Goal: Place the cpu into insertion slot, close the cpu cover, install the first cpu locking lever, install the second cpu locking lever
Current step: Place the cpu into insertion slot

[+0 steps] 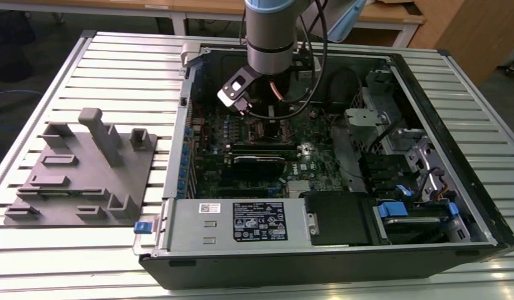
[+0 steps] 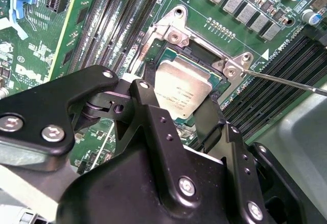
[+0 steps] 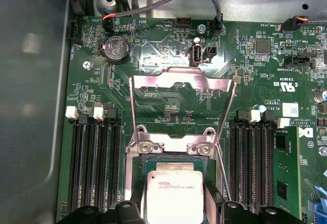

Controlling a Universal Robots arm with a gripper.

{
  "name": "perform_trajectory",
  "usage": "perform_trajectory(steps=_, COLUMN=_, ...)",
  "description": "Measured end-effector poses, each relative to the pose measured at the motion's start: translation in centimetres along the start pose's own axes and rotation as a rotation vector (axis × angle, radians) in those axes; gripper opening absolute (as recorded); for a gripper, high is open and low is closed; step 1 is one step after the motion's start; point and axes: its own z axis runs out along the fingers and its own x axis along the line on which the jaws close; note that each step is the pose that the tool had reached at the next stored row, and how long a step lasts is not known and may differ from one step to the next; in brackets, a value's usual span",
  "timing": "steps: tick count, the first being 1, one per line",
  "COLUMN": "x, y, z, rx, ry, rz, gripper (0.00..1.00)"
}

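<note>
End effector (image 2: 181, 90) closed on the cpu (image 2: 186, 78), fingers (image 2: 209, 116) pressed on two opposite edges. It sits in or just over the insertion slot (image 2: 200, 55) – can't tell which. The cpu cover (image 3: 181, 81) stands swung up off the slot – computer case (image 1: 323, 262) lies open on the desk (image 1: 115, 69)

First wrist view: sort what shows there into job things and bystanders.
Job things:
cpu, gripped by the pincer
insertion slot beneath it
cpu cover, standing open
locking lever

Just lying about:
memory slots
coin battery
cables
</note>
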Motion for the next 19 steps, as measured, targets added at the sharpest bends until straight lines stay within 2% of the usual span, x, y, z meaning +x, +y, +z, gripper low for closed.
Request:
perform_trajectory(steps=9, x=0.0, y=0.0, z=0.01, rx=0.0, ry=0.0, rz=0.0, gripper=0.54)
perform_trajectory(steps=14, x=0.0, y=0.03, z=-0.28, rx=-0.0001, ry=0.0001, rz=0.0, gripper=0.54)
perform_trajectory(steps=19, x=0.01, y=0.03, z=-0.3, rx=-0.0002, ry=0.003, rz=0.005, gripper=0.54)
